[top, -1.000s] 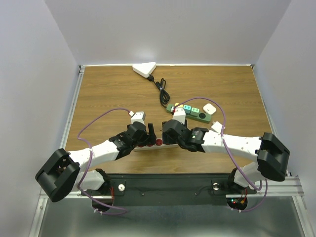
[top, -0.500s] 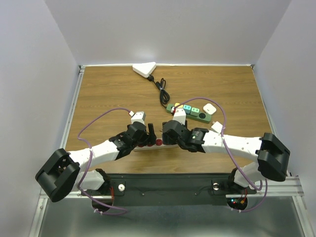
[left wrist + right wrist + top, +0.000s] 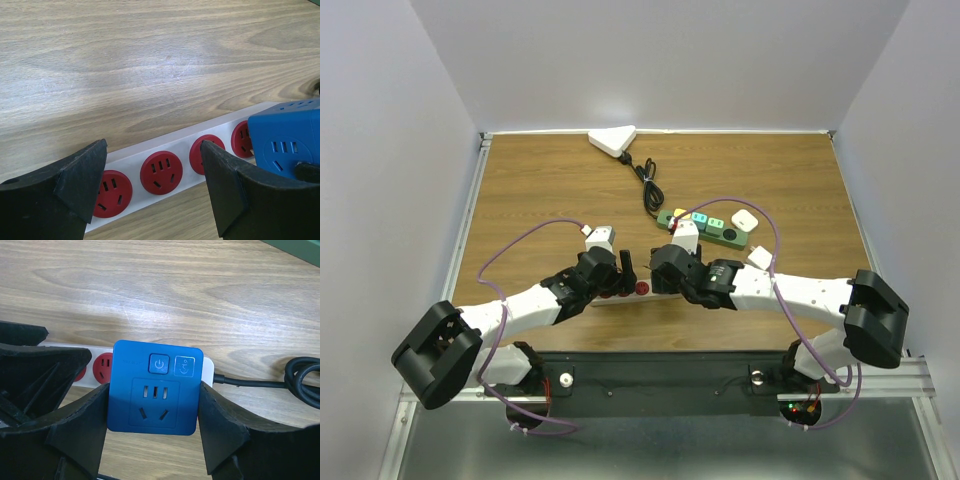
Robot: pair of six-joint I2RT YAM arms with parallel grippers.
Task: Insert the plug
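A white power strip (image 3: pixel 175 150) with red round sockets (image 3: pixel 161 172) lies near the table's front edge; it also shows in the top view (image 3: pixel 642 290). My left gripper (image 3: pixel 152 150) is open, its fingers (image 3: pixel 82 177) standing over the strip with one red socket between them. My right gripper (image 3: pixel 155 390) is shut on a blue square plug adapter (image 3: pixel 156 387), holding it by its sides over the strip's right end (image 3: pixel 207 371). The adapter's edge shows at the right of the left wrist view (image 3: pixel 285 137). Whether its pins are in a socket is hidden.
A black cable (image 3: pixel 300 385) runs right from the strip's end. Farther back lie a green power strip (image 3: pixel 705 225) with coloured plugs, a white adapter (image 3: pixel 745 217), a coiled black cord (image 3: pixel 648 185) and a white triangular block (image 3: pixel 613 141).
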